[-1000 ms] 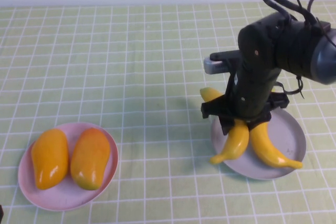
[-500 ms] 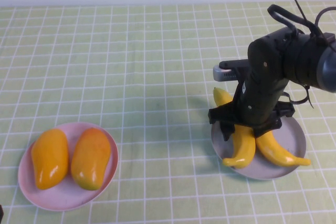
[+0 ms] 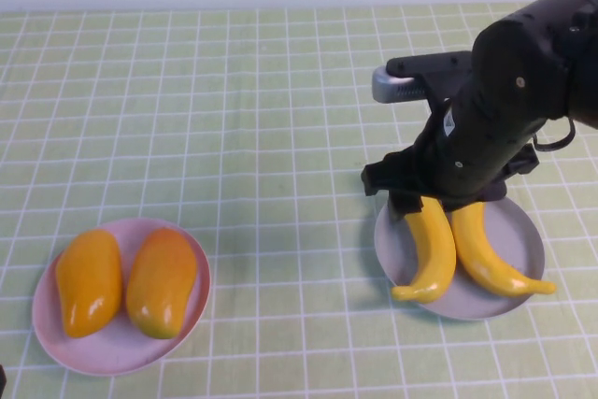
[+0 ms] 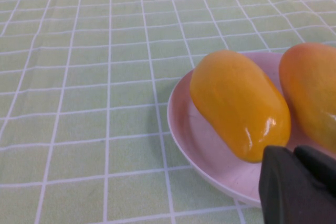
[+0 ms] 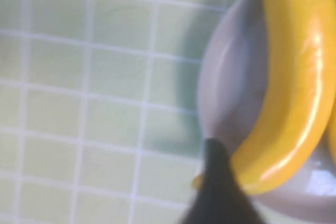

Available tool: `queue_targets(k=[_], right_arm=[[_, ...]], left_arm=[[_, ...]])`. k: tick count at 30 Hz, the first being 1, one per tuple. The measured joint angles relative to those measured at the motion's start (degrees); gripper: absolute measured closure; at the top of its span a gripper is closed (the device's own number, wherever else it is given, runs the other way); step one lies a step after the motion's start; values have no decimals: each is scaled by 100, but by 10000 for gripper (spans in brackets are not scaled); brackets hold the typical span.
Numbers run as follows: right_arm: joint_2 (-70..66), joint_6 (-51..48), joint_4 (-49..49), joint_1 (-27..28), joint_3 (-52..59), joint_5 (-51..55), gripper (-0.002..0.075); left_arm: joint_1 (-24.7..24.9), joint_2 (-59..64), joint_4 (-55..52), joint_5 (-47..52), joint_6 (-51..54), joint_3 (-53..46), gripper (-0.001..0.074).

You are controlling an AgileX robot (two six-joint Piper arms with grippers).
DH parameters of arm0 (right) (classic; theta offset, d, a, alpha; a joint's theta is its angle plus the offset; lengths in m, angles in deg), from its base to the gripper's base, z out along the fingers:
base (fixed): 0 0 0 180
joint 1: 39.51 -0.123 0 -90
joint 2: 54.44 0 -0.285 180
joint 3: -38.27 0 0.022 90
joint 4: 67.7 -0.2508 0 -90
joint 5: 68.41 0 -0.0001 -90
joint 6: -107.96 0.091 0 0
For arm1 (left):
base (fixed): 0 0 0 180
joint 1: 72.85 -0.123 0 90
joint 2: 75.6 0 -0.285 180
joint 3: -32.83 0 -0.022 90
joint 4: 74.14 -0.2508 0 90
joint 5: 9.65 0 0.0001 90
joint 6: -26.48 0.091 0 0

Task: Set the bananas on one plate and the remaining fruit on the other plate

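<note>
The right gripper (image 3: 439, 205) is above two glossy bananas (image 3: 432, 251) on the grey-blue plate (image 3: 523, 235); I cannot tell its grip. Only the wrist view shows the left gripper (image 4: 296, 184), empty, beside two mangoes (image 4: 239, 103).

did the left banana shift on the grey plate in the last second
Yes. The left banana slid right, further onto the grey plate; its tip still overhangs the rim.

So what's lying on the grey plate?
Two bananas lie side by side on the grey plate. The right tool hangs over their far ends and hides them. The left tool sits by the pink plate.
</note>
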Motion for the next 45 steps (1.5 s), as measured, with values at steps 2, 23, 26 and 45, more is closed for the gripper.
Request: queue_targets(k=[2,23,26,45], right_arm=[[196,0,0,-169,0,70,381],[3757,-1013,78,-744,2006,-271,741],[4331,-1025,-127,-744,2599,-228,741],[5564,-1025,495,-42,5033,-2525,741]], left_arm=[[0,0,0,0,0,0,731],[0,0,0,0,0,0,731],[0,0,0,0,0,0,731],[0,0,0,0,0,0,731]])
